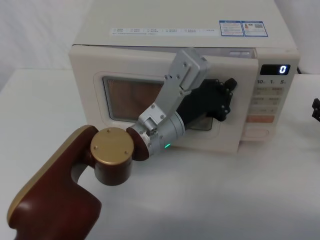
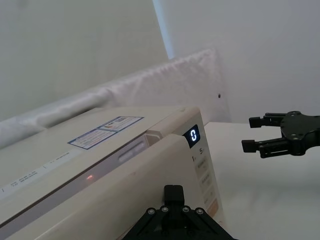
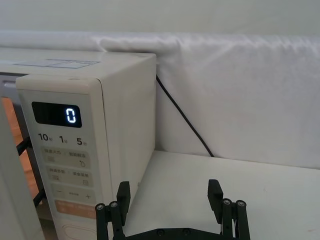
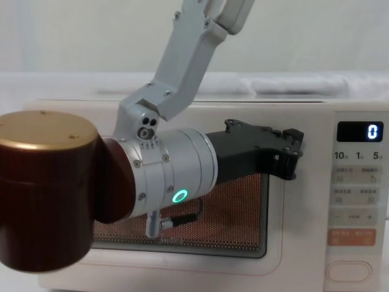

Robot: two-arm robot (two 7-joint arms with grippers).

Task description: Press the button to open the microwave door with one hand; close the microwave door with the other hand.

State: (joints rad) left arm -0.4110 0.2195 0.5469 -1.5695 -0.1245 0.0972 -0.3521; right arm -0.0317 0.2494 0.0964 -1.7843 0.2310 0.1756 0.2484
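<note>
Against the upper right part of the microwave door (image 1: 150, 95), the left gripper (image 1: 226, 98) lies with its dark fingers close together, holding nothing. The door stands slightly ajar: a gap shows along its top edge, so it lies directly ahead of this gripper, and my guess is a push straight back into the oven would close it. Its long axis runs across the oven front. Right of the door, low on the control strip, sits the button (image 4: 349, 271). Off the oven's right side, the right gripper (image 3: 170, 202) hangs wide open above the white table (image 3: 260, 195), farther from the door. Behind is a white cloth-draped backdrop (image 3: 240, 85).
</note>
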